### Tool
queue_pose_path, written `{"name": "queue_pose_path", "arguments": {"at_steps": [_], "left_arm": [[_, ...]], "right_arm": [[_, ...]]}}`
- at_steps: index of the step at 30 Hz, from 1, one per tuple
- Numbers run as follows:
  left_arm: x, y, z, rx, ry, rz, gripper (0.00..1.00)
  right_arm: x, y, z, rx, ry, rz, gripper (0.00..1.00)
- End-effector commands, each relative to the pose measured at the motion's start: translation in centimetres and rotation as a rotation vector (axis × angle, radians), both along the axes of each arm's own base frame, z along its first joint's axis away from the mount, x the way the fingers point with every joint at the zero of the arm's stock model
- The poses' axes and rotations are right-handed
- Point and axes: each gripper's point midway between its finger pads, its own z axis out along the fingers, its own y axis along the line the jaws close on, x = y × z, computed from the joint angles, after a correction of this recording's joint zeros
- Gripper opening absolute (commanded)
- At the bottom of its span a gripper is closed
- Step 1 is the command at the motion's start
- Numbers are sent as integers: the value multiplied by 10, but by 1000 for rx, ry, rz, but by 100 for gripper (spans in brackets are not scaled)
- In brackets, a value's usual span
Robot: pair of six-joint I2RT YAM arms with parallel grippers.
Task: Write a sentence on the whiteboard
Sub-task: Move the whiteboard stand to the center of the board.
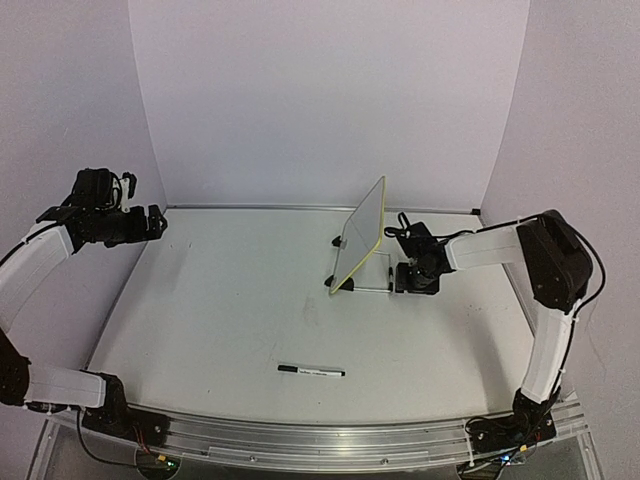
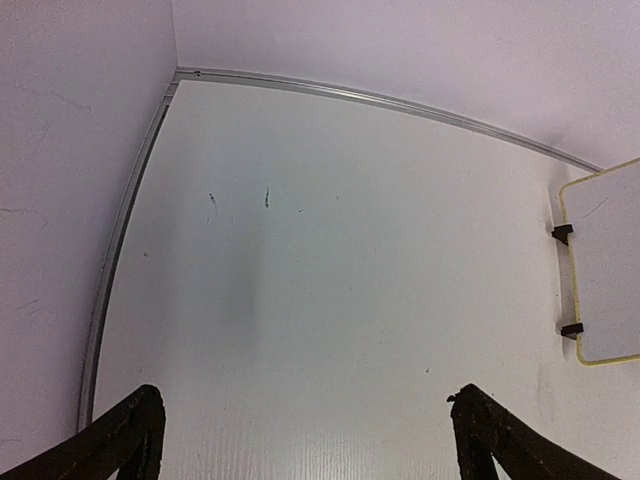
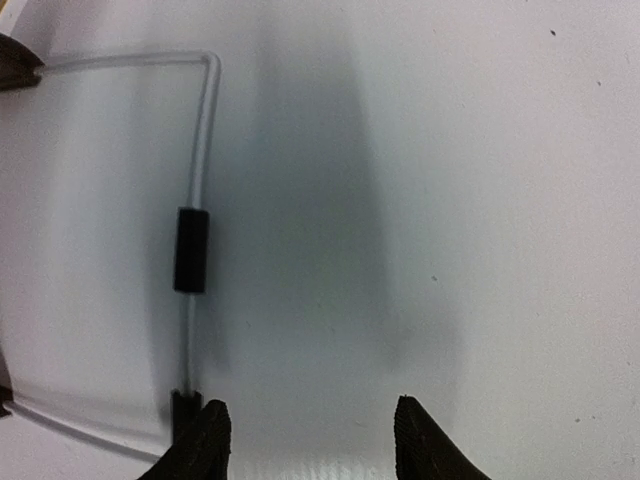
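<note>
- The whiteboard (image 1: 365, 232) stood tilted back on its edge toward the far right of the table (image 1: 220, 310). A thin wire stand (image 3: 205, 120) propped it from behind, and two black clip feet (image 2: 562, 233) sat on its rim.
- You would likely have found it light, stiff and slick-faced, and ready to slide or tip backwards under pen pressure. My judgement was that the yellow rim, or the stand behind it, was the place to hold, never the writing face.
- The overhead view showed the board nearly edge-on, and the left wrist caught only a strip of its face. So I could not tell whether any of the sentence was written there.
- A marker (image 1: 311, 371), pale-bodied with dark ends, lay flat on the table well in front of the whiteboard, with neither pincer near it.
- Your right pincer (image 3: 310, 445) sat low just behind the whiteboard, its jaws parted to a moderate gap with only bare table between them. One finger (image 3: 205, 440) was close beside the stand's wire below its black sleeve (image 3: 190, 250); whether they touched could not be judged.
- Your left pincer (image 2: 305, 440) hung high, well off to the left of the whiteboard, spread wide and holding nothing.
</note>
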Motion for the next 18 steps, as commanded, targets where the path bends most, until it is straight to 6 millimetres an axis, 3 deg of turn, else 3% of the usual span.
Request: {"name": "queue_pose_path", "arguments": {"at_steps": [1,5,11,14,18], "left_arm": [[2,-2,12,-14,-51,-7,100],[3,-3,10,-17,-48,-15,100],[4,-4,9,-26,-46,-18,100],[4,-6,8,-32,-43,-23,100],[4,-7,8,-36,-43,-28,100]], "right_arm": [[-4,-11,31,19,-81,-15,58],[-17,-22,46,35,-109,-35,63],[-29,-26,108,177,-224,-96,74],[-35,-17,145,278,-285,-89,75],[-51,15,188,329,-389,15,80]]}}
